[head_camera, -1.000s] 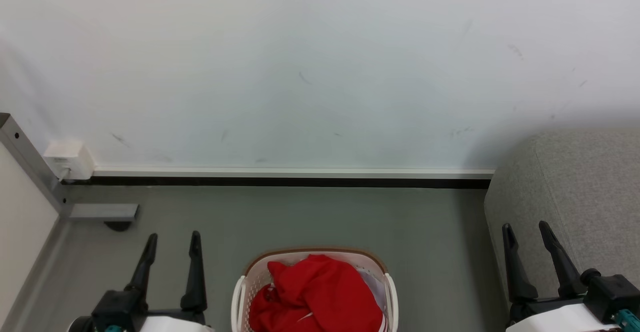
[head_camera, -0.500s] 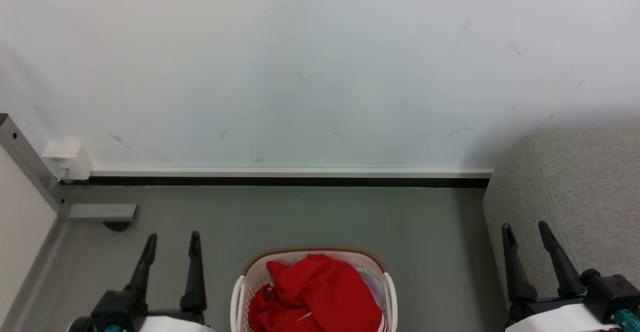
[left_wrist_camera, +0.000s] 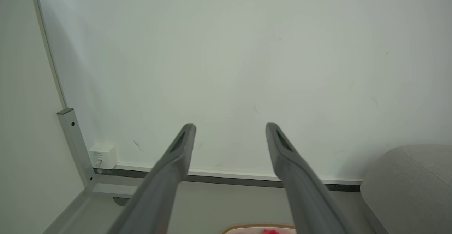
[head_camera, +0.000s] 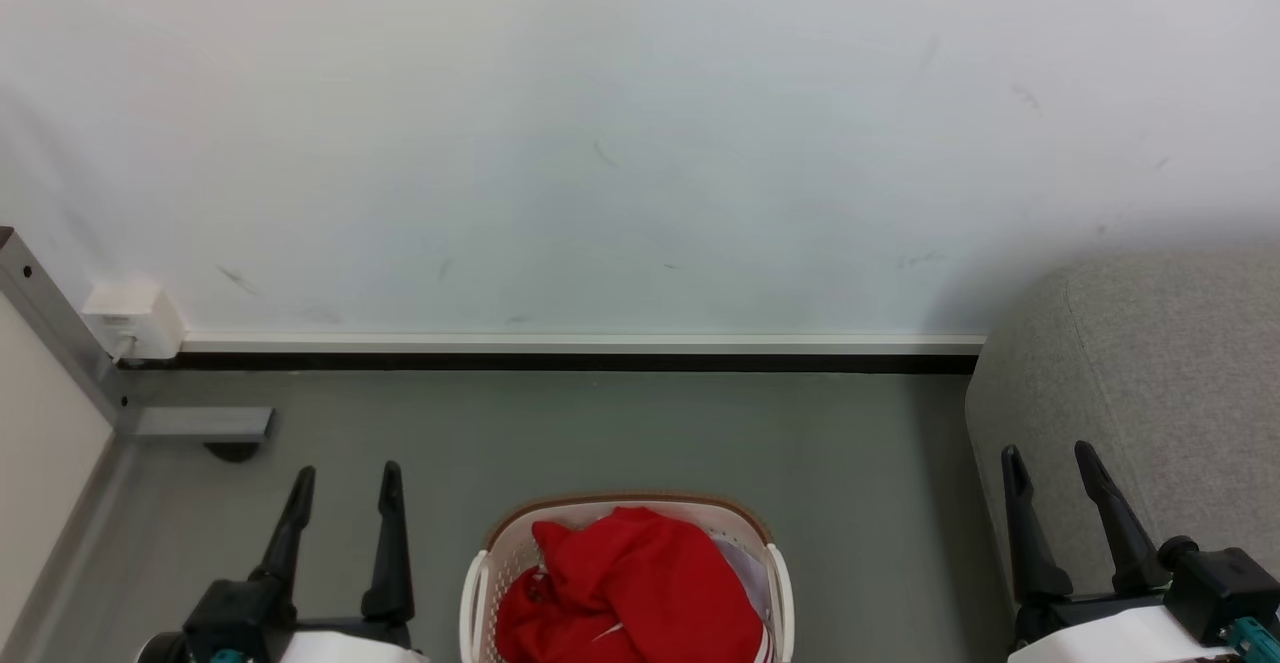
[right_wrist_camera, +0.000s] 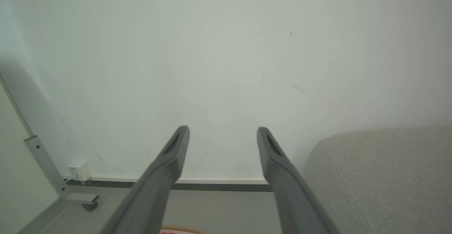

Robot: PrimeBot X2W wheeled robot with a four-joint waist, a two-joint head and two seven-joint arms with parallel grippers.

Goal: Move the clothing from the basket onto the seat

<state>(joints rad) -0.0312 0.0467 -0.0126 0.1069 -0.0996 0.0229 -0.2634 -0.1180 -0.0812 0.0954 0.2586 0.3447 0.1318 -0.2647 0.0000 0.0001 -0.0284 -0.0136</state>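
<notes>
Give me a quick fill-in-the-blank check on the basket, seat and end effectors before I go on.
The clothing in the basket is coloured ____. The seat stands on the robot's ____ side. The left end effector and right end effector both stand ____ and empty.
Missing words: red, right, open.

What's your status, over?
Left gripper and right gripper open, empty. Red clothing piled in laundry basket. Grey sofa at right. No obstruction seen.
</notes>
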